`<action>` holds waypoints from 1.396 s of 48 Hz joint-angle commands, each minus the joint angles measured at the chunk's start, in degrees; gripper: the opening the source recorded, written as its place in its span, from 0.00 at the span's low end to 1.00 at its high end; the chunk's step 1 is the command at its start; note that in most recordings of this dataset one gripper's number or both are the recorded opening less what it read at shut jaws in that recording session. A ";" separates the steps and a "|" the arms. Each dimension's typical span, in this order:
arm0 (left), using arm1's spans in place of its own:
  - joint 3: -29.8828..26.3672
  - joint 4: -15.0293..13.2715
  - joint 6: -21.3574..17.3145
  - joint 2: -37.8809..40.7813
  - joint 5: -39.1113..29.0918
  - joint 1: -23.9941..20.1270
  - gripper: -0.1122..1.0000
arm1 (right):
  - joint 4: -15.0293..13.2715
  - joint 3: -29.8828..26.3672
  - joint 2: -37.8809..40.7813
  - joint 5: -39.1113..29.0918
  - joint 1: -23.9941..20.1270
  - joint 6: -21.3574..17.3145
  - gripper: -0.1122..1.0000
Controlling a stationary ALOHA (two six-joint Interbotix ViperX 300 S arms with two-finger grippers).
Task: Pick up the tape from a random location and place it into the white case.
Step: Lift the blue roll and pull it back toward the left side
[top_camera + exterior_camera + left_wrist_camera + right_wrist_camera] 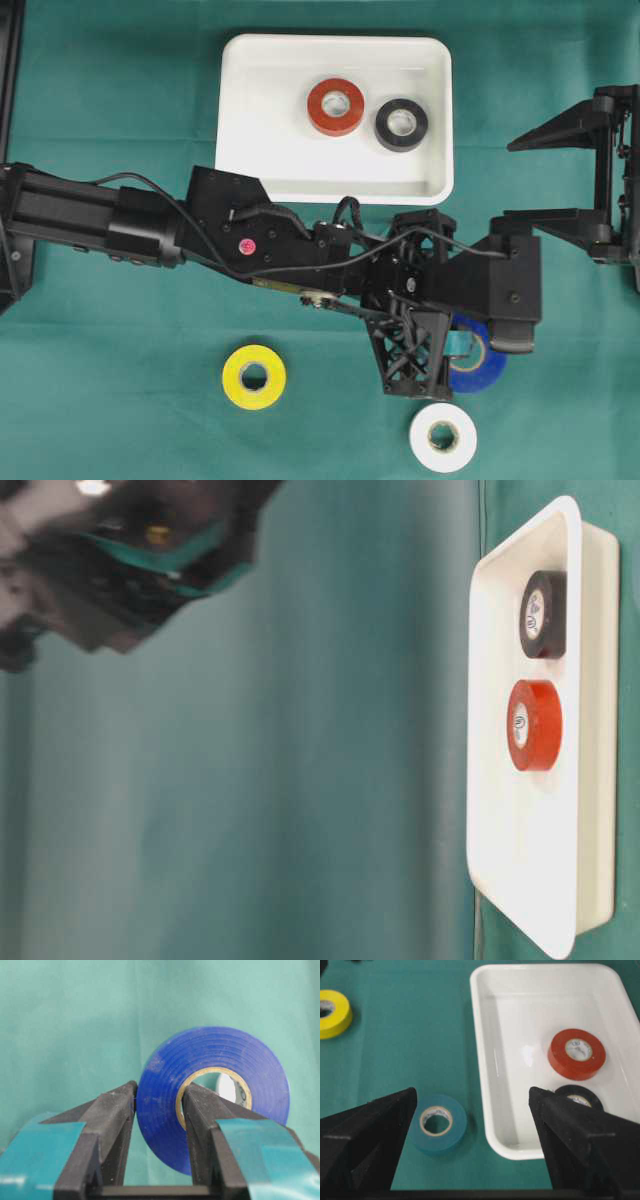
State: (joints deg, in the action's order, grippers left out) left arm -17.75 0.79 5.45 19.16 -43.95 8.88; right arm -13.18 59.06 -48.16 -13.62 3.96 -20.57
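My left gripper (462, 348) reaches across to the lower right and is shut on a blue tape roll (487, 367). In the left wrist view one finger (197, 1110) is inside the roll's hole and the other is outside, pinching the blue wall (165, 1110). The white case (270, 120) sits at the top centre and holds a red roll (335, 106) and a black roll (401, 124). My right gripper (510, 180) is open and empty at the right edge, beside the case (520, 1035).
A yellow roll (254, 377) and a white roll (442, 437) lie on the green cloth near the front. The right wrist view shows a teal roll (438, 1122) by the case's near corner. The left arm spans the middle of the table.
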 commanded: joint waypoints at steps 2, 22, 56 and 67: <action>-4.13 0.44 0.00 -3.78 -2.20 0.53 0.33 | -0.09 -0.53 0.18 0.18 -0.18 -0.09 0.89; -4.92 0.44 0.00 -4.31 -3.52 0.79 0.33 | -0.09 -0.53 0.09 -0.18 -0.18 -0.09 0.89; -4.66 0.44 0.00 -4.39 -3.52 0.70 0.33 | -0.09 -0.62 -0.09 -0.26 -0.18 -0.09 0.89; -4.31 0.44 0.00 -4.57 -3.52 0.70 0.33 | -0.09 -0.62 -0.09 -0.26 -0.18 -0.18 0.89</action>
State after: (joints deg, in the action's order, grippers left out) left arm -21.27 1.14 5.36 17.75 -47.64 9.49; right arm -13.18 59.06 -48.25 -14.15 3.87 -20.65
